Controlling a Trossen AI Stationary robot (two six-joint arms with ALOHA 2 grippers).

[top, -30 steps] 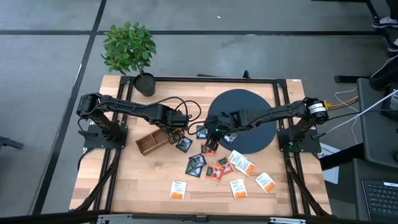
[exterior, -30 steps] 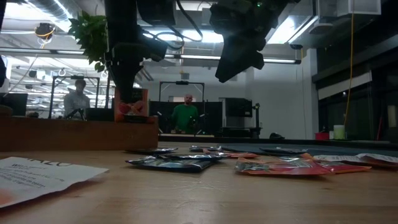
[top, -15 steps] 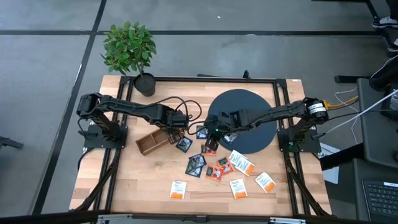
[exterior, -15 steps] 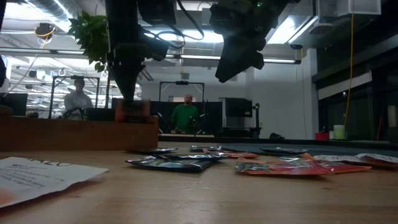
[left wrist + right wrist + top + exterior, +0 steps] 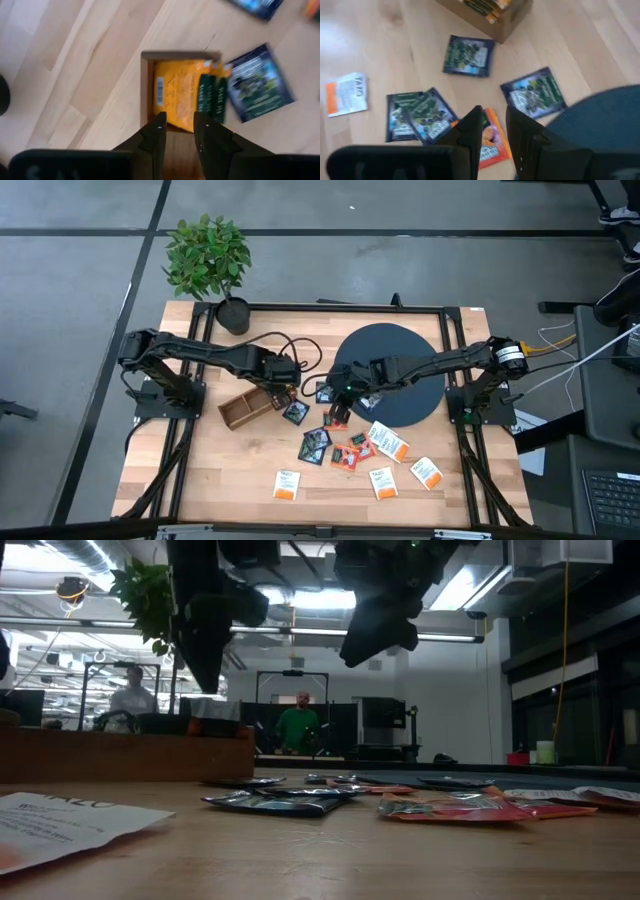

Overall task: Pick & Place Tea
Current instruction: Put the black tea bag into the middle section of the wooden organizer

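We read the high view as a clock centred on the table, and start with the loose tea: white sachets with orange bands (image 5: 286, 484) lie along six o'clock, and dark blue sachets (image 5: 316, 445) and red-orange sachets (image 5: 347, 457) are scattered closer in towards the centre. Further in, the right gripper (image 5: 345, 384) hangs well above the table near a red-orange sachet (image 5: 490, 139), its fingers a little apart and nothing between them. At about nine o'clock of centre sits the wooden box (image 5: 246, 407), and the left gripper (image 5: 176, 131) hovers above its end compartment, fingers slightly parted and empty, with an orange sachet (image 5: 176, 97) lying in that compartment directly below. We judge the placing step is just complete on the left. Next we expect the left gripper to move to the dark blue sachet beside the box, which calls for a flat pinch on a thin packet without dragging the other ones beside it. Beyond lie the dark round disc (image 5: 400, 375) and, at eleven o'clock, the potted plant (image 5: 207, 258).
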